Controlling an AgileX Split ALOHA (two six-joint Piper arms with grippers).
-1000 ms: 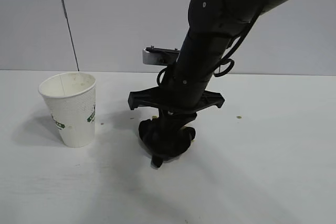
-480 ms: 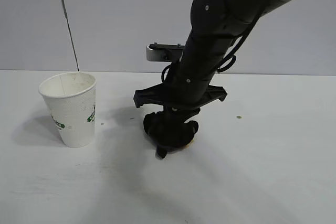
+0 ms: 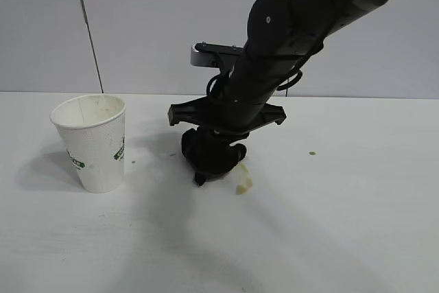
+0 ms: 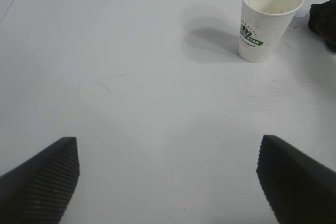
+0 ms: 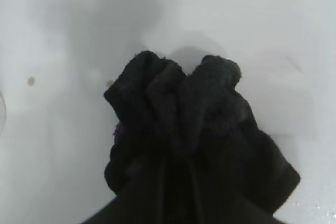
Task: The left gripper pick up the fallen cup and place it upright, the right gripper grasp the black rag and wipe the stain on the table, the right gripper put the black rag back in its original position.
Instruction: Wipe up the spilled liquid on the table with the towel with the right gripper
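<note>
The cup [image 3: 93, 141] stands upright at the left of the table [image 3: 343, 238]; it also shows in the left wrist view [image 4: 268, 18]. My right gripper [image 3: 206, 173] is shut on the black rag [image 3: 211, 154], pressing it on the table; the rag fills the right wrist view [image 5: 184, 145]. The stain [image 3: 243, 183] is a yellow-brown smear just right of the rag. My left gripper [image 4: 168, 177] is open and empty over bare table, far from the cup; it is out of the exterior view.
Small brown specks lie on the table, one at the right [image 3: 312, 153] and one near the cup [image 3: 133, 162]. A pale grey panelled wall [image 3: 137, 25] stands behind the table.
My right gripper has slid the rag back and to the left across the table, uncovering the yellow-brown smear at its right. The cup has not moved.
</note>
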